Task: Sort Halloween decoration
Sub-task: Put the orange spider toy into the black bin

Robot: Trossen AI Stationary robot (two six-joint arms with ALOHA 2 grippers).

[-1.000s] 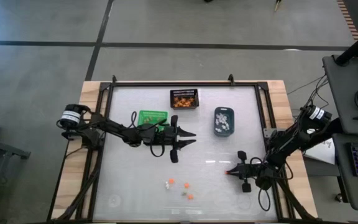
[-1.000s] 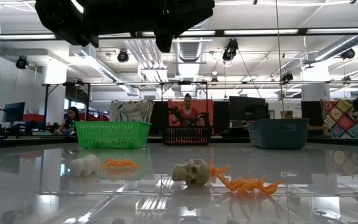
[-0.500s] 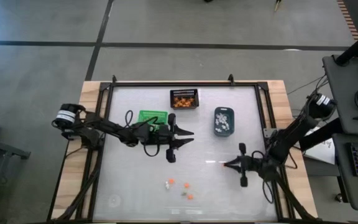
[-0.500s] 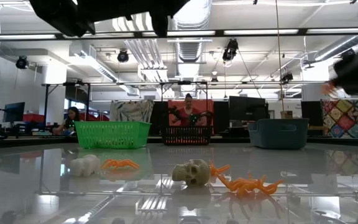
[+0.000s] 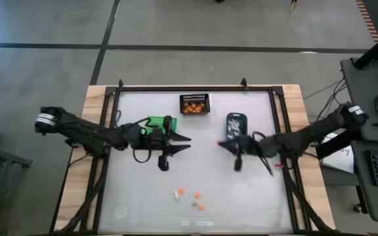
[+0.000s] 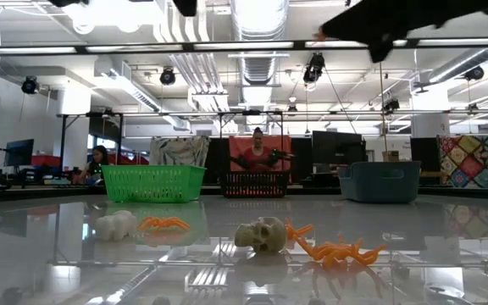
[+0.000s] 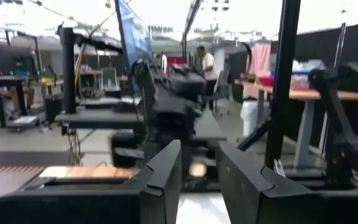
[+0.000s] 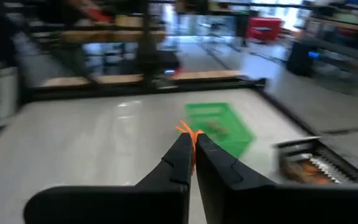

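Observation:
Several tiny trinkets lie near the table's near edge [image 5: 190, 198]; the low view shows a white one [image 6: 116, 224], an orange spider [image 6: 164, 224], a tan skull [image 6: 261, 234] and more orange spiders [image 6: 339, 252]. My right gripper [image 5: 221, 143] hangs above the table's middle, beside the blue-grey bin [image 5: 236, 128], and is shut on an orange trinket [image 8: 189, 129]. My left gripper [image 5: 186, 142] is open and empty in the air near the green bin [image 5: 158, 122]. The black mesh bin [image 5: 194, 103] holds orange pieces. My right gripper pinches the orange trinket between its two fingertips [image 8: 180, 148]. Thin orange legs [image 8: 184, 127] stick out past the tips. The trinket is lifted clear of the table. The fingers hide the rest of the trinket.
The three bins stand in a row toward the far edge, green [image 8: 219, 128], black mesh [image 8: 306, 163] and blue-grey [image 6: 380, 181]. A raised frame rims the table [image 5: 275, 124]. People show in the room beyond the far edge [image 6: 257, 151].
My right gripper, still shut on the orange trinket, has swung up from the table's near right part toward the far edge and the left, ending beside the blue-grey bin. My left gripper has drawn back a little toward the left edge.

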